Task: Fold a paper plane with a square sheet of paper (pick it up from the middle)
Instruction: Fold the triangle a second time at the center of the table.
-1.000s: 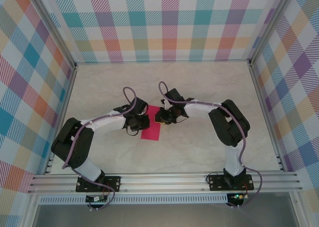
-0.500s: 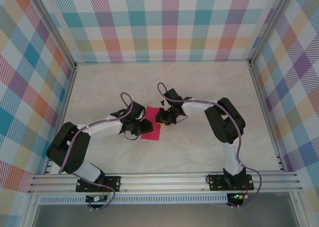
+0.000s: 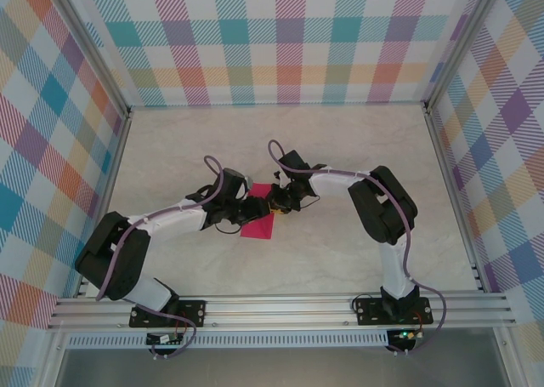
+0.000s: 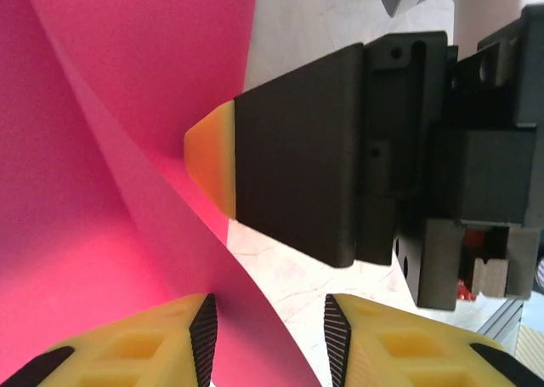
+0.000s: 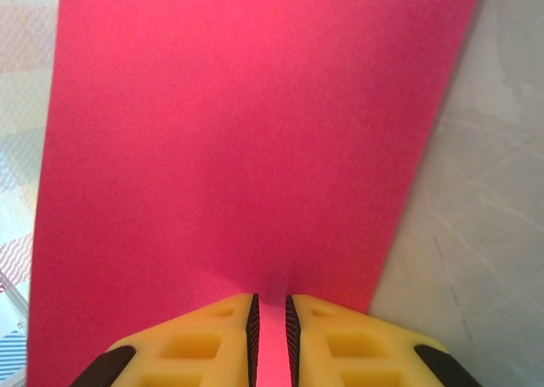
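Observation:
The crimson-pink sheet of paper (image 3: pixel 257 226) lies mid-table, folded, with a raised diagonal crease (image 4: pixel 127 149). My right gripper (image 3: pixel 274 206) is at the paper's upper right edge. In the right wrist view its jaws (image 5: pixel 270 327) are shut on the paper's (image 5: pixel 238 132) near edge, with pink showing in the slit. My left gripper (image 3: pixel 254 210) faces it, nearly tip to tip. Its jaws (image 4: pixel 270 340) stand open, and a sloping paper flap passes between them by the left pad. The right gripper's black finger with an orange tip (image 4: pixel 297 166) is just ahead. The paper plane is out of view.
The marble-patterned table (image 3: pixel 357 149) extends around the arms. Plaid walls enclose the back and both sides. An aluminium rail (image 3: pixel 280 306) with both arm bases runs along the near edge.
My left gripper has slid right over the paper towards the right gripper, and its jaws have opened. The right gripper has stayed shut on the paper's edge.

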Action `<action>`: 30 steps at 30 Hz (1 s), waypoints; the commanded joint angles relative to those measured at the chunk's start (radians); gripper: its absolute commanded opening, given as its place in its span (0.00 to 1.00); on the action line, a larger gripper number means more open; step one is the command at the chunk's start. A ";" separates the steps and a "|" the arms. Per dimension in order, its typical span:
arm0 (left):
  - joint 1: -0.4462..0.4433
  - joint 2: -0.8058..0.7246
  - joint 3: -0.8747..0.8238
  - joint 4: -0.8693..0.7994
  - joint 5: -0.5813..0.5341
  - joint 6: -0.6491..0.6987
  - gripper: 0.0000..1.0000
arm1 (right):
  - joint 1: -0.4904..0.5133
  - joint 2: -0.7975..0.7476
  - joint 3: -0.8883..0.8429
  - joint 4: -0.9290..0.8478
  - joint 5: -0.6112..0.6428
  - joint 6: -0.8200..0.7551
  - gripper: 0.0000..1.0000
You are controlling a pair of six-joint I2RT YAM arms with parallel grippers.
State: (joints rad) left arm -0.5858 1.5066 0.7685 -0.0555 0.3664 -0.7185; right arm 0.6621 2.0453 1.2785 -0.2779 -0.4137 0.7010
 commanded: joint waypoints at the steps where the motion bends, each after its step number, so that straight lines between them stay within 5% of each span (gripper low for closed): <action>1: 0.003 0.024 -0.024 0.055 0.002 -0.017 0.43 | 0.002 0.008 0.001 -0.008 -0.015 0.018 0.19; 14: 0.023 0.065 -0.061 0.142 -0.007 -0.032 0.42 | -0.036 -0.067 -0.022 0.020 -0.077 0.044 0.21; 26: 0.034 0.101 -0.063 0.169 -0.013 -0.040 0.47 | -0.088 -0.186 -0.139 0.053 -0.038 -0.002 0.36; 30: 0.036 0.097 -0.071 0.176 -0.015 -0.041 0.47 | -0.089 -0.233 -0.195 0.073 -0.054 -0.062 0.49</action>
State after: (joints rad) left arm -0.5629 1.5978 0.7166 0.0906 0.3622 -0.7486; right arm 0.5762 1.8622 1.1168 -0.2329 -0.4541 0.7021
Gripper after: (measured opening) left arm 0.473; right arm 0.474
